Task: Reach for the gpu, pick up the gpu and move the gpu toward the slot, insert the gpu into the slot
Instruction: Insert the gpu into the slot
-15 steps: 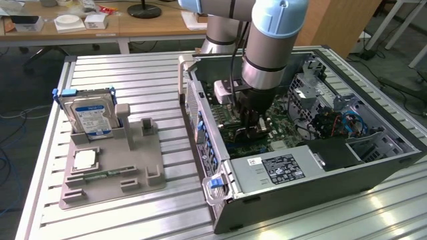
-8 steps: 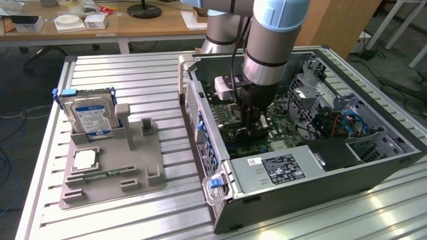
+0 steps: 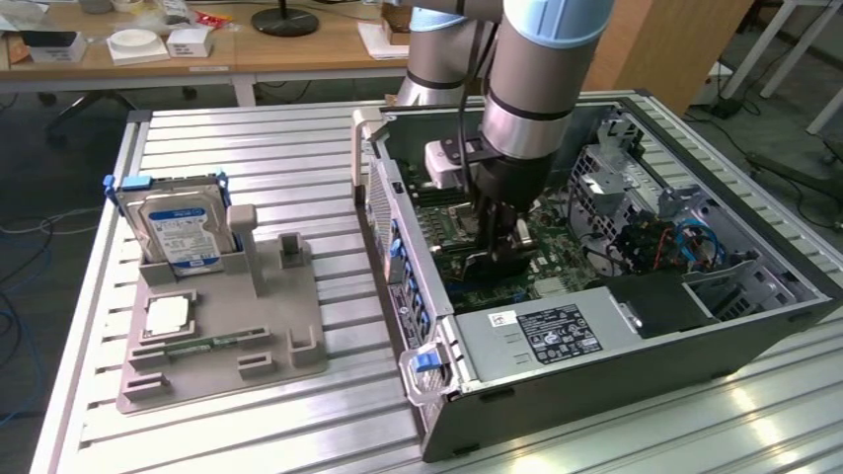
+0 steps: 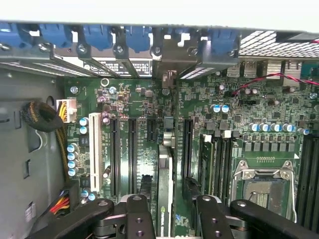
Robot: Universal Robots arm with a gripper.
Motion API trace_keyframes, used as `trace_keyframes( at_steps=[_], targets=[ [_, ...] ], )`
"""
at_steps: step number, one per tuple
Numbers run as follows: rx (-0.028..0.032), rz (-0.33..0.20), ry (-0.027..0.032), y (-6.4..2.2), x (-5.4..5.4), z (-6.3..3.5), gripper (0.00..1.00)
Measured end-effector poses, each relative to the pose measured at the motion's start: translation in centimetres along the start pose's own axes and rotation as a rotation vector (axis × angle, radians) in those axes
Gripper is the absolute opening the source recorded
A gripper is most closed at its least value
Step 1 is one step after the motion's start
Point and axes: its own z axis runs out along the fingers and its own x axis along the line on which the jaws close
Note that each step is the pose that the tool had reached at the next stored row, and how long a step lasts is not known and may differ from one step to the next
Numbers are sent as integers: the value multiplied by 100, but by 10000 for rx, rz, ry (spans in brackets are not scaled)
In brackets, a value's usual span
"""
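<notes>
The black two-fingered pincer (image 4: 167,211), jaws wide, straddles the thin dark upright graphics card (image 4: 164,191), seated edge-on among the green motherboard's (image 4: 199,99) slots. Insertion appears complete or nearly so; release seems under way, calling for a straight, clear withdrawal.

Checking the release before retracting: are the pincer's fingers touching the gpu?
Cannot tell. In the wrist view the gpu stands edge-on between the pincer fingers; dark shadow hides any gap or contact.
</notes>
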Motion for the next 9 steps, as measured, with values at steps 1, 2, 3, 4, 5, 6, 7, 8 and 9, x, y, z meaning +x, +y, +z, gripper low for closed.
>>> trace_keyframes(
  at_steps=[1,2,3,4,5,6,7,8,9],
  targets=[
    [0,0,1,-1,0,-16,39],
    [1,0,0,-2,-1,-30,39],
    [1,0,-1,-3,-2,-46,39],
    [2,0,0,-4,-2,-61,39],
    [2,0,0,-4,-2,-75,39],
    [3,0,1,-5,-3,-86,39],
    [3,0,0,-6,-3,-97,39],
    [5,0,0,-6,-3,-107,39],
    [5,-1,0,-7,-4,-116,39]
  ],
)
